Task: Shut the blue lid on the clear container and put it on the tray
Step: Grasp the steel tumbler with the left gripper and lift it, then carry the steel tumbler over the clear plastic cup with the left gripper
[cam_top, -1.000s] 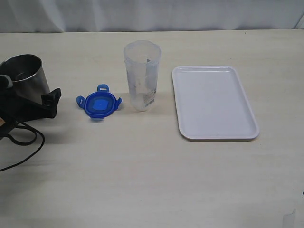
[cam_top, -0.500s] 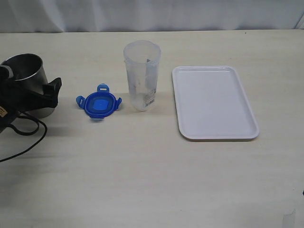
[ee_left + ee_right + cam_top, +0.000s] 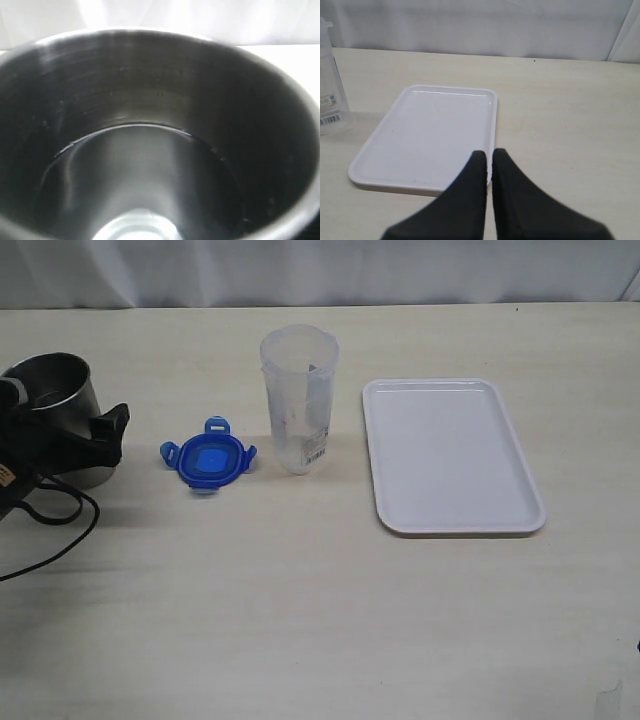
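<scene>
Blue plastic formed the small roundish lid [image 3: 207, 458], which was seen lying flat on the pale wooden table [image 3: 300, 620] with its snap tabs splayed outward. Just beside it, on the side toward the tray, the tall clear plastic container [image 3: 298, 400] was stood upright with its mouth uncovered and a barcode sticker [image 3: 316, 453] near its base. The lid and the container were kept apart by a narrow gap. Near the container's other side, the flat white rectangular tray [image 3: 450, 455] was laid on the table, so that the container was placed between lid and tray.

At the left edge of the exterior view, a tapered steel cup [image 3: 50, 390] was flanked by the left gripper [image 3: 62, 425], whose jaws were spread wide to either side of it; whether they touched its wall could not be told. The left wrist view was filled by the cup's dark interior. A black cable [image 3: 60, 530] was looped on the table below that arm.

The right gripper [image 3: 489, 160] was shown clenched, its black fingertips pressed together on nothing, above the table well to the right of the tray.
</scene>
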Robot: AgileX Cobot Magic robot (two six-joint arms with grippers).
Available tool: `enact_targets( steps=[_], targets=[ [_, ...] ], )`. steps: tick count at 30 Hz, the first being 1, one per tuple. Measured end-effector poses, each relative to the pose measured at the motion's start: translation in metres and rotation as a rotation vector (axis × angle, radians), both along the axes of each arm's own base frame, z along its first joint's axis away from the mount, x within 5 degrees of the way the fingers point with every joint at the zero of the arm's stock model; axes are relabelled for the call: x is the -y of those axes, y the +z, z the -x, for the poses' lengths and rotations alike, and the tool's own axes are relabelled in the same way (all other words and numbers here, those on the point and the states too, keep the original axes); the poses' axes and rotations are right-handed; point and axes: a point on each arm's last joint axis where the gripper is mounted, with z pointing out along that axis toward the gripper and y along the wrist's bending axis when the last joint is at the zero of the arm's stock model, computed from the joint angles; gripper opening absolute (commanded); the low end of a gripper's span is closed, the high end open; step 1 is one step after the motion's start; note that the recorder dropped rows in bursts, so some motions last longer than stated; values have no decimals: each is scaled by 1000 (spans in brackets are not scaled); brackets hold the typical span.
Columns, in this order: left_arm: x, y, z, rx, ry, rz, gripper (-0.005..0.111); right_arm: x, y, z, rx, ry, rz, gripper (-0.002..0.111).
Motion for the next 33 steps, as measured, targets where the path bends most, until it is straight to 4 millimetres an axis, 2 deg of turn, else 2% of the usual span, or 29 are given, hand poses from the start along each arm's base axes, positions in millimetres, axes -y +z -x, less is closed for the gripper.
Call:
enact_targets(
  steps=[3,7,18,24,33],
  targets=[
    [0,0,0,0,0,0,51,0,0,0,0,0,0,4],
    [3,0,0,-1,-36,-3,-1,0,0,0,0,0,0,4],
    [12,0,2,-4,-133,17,0,0,0,0,0,0,0,4],
    [13,11,1,-10,-145,16,0,0,0,0,0,0,0,4],
    [24,53,-41,135,-218,89,0,0,0,0,0,0,0,4]
  ],
)
